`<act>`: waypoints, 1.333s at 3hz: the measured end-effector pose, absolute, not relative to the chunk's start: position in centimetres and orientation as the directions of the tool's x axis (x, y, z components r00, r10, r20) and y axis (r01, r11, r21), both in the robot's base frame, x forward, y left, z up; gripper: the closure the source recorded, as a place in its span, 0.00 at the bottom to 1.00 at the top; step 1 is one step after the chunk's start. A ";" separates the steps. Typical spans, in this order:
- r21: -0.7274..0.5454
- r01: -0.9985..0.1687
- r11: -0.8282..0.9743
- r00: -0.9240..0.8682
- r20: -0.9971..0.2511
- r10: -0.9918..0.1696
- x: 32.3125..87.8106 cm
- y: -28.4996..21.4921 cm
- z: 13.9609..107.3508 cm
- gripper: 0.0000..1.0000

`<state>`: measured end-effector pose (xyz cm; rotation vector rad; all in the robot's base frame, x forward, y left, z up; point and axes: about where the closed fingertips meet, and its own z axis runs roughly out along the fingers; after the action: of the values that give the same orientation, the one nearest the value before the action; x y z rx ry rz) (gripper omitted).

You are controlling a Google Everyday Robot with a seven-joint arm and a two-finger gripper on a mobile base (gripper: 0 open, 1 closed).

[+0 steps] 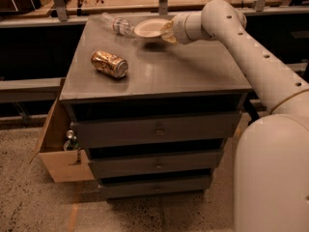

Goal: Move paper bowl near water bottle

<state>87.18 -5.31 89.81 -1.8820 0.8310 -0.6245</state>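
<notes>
Grey cabinet top (193, 66), pincer (167, 32) holding paper bowl (147, 28)

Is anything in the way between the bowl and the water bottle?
No, nothing visible. The gripper holds the paper bowl by its rim, close beside the water bottle. The can lies nearer the front of the cabinet top, off that path.

Dim, warm brownish light throughout. Cabinet top (183, 66) carries a soft sheen from overhead; can (109, 64) shows bright glints. Gripper (166, 31), at the top's far edge, clasps paper bowl (149, 28), which casts a faint shadow beneath it. Drawer gaps near black; white arm (256, 57) lit pale
</notes>
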 end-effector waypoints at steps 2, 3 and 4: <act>-0.906 -0.303 -0.296 0.651 0.029 -0.758 88.1 -3.8 88.8 0.36; -0.906 -0.310 -0.288 0.653 0.018 -0.757 88.2 -3.3 88.7 0.13; -0.904 -0.322 -0.282 0.645 0.008 -0.764 88.1 -3.4 88.6 0.00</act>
<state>88.06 -3.36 88.57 -1.8686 0.8620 -0.5568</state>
